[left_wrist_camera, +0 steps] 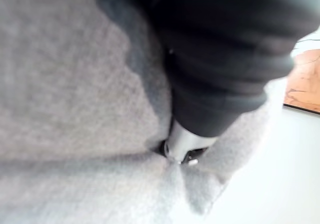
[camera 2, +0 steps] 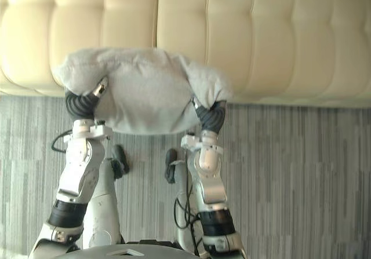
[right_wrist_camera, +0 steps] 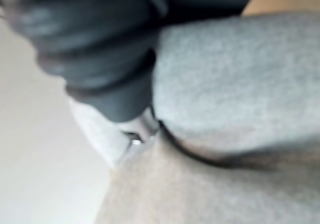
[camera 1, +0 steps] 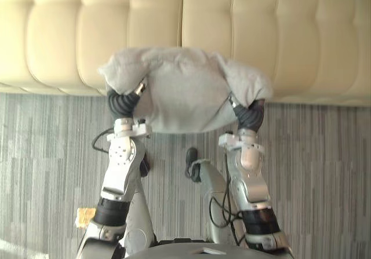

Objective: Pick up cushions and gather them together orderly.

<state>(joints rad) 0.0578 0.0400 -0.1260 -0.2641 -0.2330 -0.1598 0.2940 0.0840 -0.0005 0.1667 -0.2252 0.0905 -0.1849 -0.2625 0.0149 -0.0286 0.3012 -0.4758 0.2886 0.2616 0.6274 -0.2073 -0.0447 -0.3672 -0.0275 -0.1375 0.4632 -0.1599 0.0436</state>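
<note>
Plain grey cushion [camera 1: 185, 94], cream sofa [camera 1: 290, 33] (floor [camera 1: 324, 172] streaked grey).

Left arm [camera 1: 120, 169] and right arm [camera 1: 250, 181]: silver-grey shells, each with one black band partway along and a white bracket at the wrist. Left hand [camera 1: 124, 104] and right hand [camera 1: 250, 115]: dark ribbed covers.

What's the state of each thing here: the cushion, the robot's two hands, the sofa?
Cushion: held up, squeezed between both hands, ends bunched.
Left hand: pressed into the cushion's left end.
Right hand: pressed into its right end.
Sofa: beyond the cushion, cream seat showing.
</note>
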